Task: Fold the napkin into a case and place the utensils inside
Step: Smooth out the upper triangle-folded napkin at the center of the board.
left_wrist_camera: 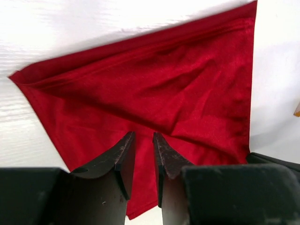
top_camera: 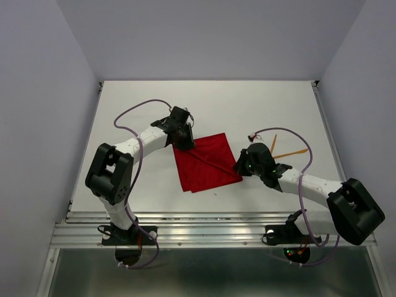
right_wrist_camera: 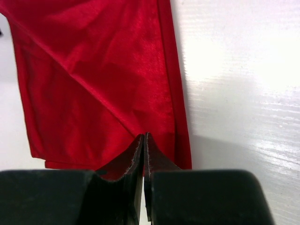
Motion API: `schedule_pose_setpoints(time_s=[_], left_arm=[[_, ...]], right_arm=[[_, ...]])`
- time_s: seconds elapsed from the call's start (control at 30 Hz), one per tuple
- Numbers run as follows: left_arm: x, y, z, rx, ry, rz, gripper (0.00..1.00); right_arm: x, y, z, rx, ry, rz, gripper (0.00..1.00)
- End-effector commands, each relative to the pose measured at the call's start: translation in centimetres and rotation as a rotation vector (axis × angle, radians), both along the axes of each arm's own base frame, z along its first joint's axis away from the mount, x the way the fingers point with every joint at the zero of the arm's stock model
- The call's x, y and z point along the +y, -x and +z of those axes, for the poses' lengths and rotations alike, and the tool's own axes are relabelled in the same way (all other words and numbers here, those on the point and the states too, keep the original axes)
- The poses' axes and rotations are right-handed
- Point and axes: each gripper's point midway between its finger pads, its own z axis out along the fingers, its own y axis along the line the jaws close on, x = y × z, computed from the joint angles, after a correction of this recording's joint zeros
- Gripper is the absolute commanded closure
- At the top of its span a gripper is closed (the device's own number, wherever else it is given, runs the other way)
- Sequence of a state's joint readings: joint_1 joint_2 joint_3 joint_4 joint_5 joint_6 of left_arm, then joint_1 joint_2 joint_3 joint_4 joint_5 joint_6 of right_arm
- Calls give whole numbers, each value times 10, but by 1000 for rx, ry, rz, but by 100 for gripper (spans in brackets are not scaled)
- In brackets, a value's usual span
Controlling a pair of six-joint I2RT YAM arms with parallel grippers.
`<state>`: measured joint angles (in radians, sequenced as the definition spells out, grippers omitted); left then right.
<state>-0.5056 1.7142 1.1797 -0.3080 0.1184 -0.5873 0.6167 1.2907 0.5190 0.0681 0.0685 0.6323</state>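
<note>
The red napkin (top_camera: 205,162) lies flat mid-table, partly folded with a diagonal crease. It also shows in the left wrist view (left_wrist_camera: 154,89) and the right wrist view (right_wrist_camera: 98,79). My left gripper (top_camera: 184,145) hangs over its far left corner, jaws a narrow gap apart with cloth showing below them (left_wrist_camera: 143,137). My right gripper (top_camera: 239,166) is at the napkin's right edge, jaws shut tip to tip just over the cloth (right_wrist_camera: 144,137), with nothing seen pinched. Two orange utensils (top_camera: 273,143) (top_camera: 291,152) lie on the table right of the napkin. No narrow case shows.
The white table (top_camera: 247,105) has raised side rails and a metal front edge. Purple cables loop over both arms. An orange sliver (left_wrist_camera: 297,110) shows at the left wrist view's right edge.
</note>
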Motion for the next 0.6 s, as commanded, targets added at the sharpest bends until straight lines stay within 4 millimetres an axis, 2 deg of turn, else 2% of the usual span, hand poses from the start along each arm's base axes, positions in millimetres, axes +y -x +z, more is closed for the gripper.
schedule_pose_setpoints(time_s=[0.0,0.13,0.17,0.2,0.33,0.4,0.47,0.57], left_arm=[[-12,-4,9,-24,6,-17,67],[-12,-14,-2,-19,-28,-10,67],[-9,-17,-9,-14,-49,4,68],[-9,-22,-9,-24,-53,13,68],[-4,-29,-20,-17,-74,49,68],[-2,-32,-23,-17,-81,57,68],[-1,-34,-25,-15,-86,64,68],[0,-36,-29,-9,-91,66,68]], right_arm=[[12,-14,28,-77,-40,6,92],[34,-22,32,-78,-90,54,92],[40,-21,24,-59,-80,69,92],[49,-26,31,-75,-89,84,92],[69,-36,27,-70,-87,117,92],[73,-40,16,-50,-72,119,92],[77,-46,15,-52,-71,118,92],[74,-50,-1,-33,-33,100,92]])
